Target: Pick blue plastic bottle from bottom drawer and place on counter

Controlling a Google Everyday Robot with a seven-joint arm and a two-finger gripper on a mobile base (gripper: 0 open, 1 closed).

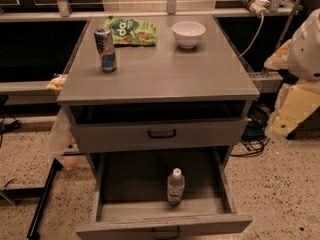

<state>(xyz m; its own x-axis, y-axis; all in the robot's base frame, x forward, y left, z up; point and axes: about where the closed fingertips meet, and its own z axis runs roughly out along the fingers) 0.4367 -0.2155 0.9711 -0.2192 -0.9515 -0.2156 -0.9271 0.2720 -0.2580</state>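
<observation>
The blue plastic bottle (175, 186), clear with a white cap, stands upright in the open bottom drawer (115, 184), near its front and right of the middle. The counter (165, 71) is the grey cabinet top above it. My arm shows at the right edge of the camera view, beside the cabinet. Its pale end part, the gripper (292, 111), hangs above the height of the upper drawer, well apart from the bottle and holding nothing that I can see.
On the counter stand a blue-red-silver can (105, 49) at the left, a green snack bag (131, 31) at the back and a white bowl (188, 33) at the back right. The upper drawer (161, 133) is slightly open. Cables lie on the floor at the right.
</observation>
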